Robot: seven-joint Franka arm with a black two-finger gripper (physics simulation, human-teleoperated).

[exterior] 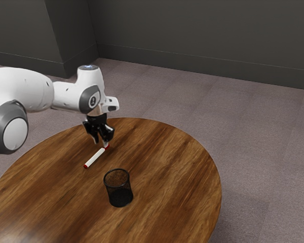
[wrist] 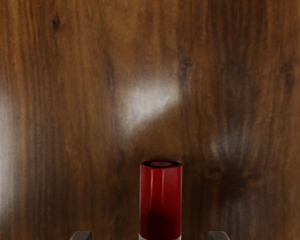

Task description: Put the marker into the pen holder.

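My gripper [exterior: 101, 144] is low over the table at the marker's far end, its fingers apart. The white marker [exterior: 95, 158] with red ends lies flat on the wood, slanting from the fingertips toward the pen holder's side. In the wrist view the marker's red end [wrist: 161, 200] sits between the two tips of the gripper [wrist: 150, 236], with a gap on either side. The pen holder [exterior: 118, 187], a black mesh cup, stands upright and apart from the marker.
The round wooden table [exterior: 172, 177] has its curved edge just behind the gripper and at the exterior view's right. Beyond it are the carpeted floor [exterior: 258, 136] and a dark wall [exterior: 202, 35].
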